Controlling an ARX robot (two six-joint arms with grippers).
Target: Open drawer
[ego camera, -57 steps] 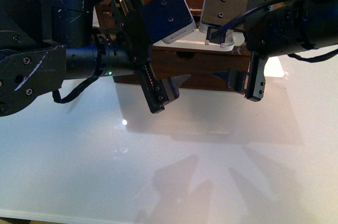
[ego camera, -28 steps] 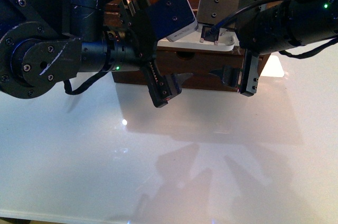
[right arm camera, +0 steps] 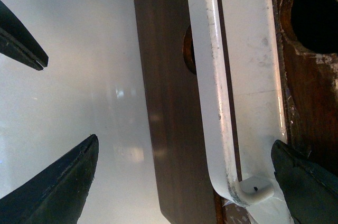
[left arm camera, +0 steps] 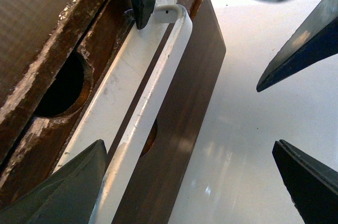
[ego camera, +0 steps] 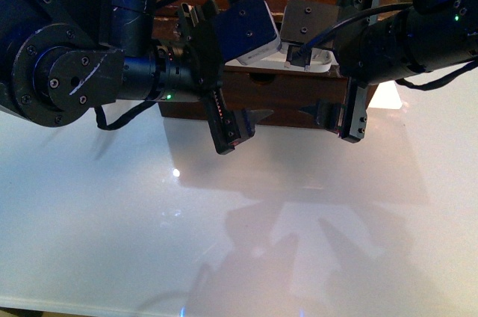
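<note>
The drawer (ego camera: pixel 287 89) is the upper dark-brown front of a wooden cabinet, largely hidden behind both arms. Its white bar handle (ego camera: pixel 258 67) runs across it. In the left wrist view the scratched front (left arm camera: pixel 103 36), the half-round notch (left arm camera: pixel 60 84) and the handle (left arm camera: pixel 153 92) show. My left gripper (left arm camera: pixel 187 147) is open, its jaws astride the handle and the front below it. My right gripper (right arm camera: pixel 185 142) is open too, astride the handle's end (right arm camera: pixel 253 192); one finger (right arm camera: pixel 306 182) is on the drawer side, the other over the table. The notch (right arm camera: pixel 314 7) shows there too.
The plain lower front (left arm camera: pixel 185 92) sits under the handle. The cabinet stands at the far edge of a glossy white table (ego camera: pixel 239 220). Both grippers (ego camera: pixel 224 70) (ego camera: pixel 336 55) hang close together in front of it; the right gripper's fingers (left arm camera: pixel 301 44) show in the left wrist view.
Both arms have shifted a little toward the middle of the cabinet; the right gripper moved slightly left. Both grippers stay open and the drawer has not visibly moved.
</note>
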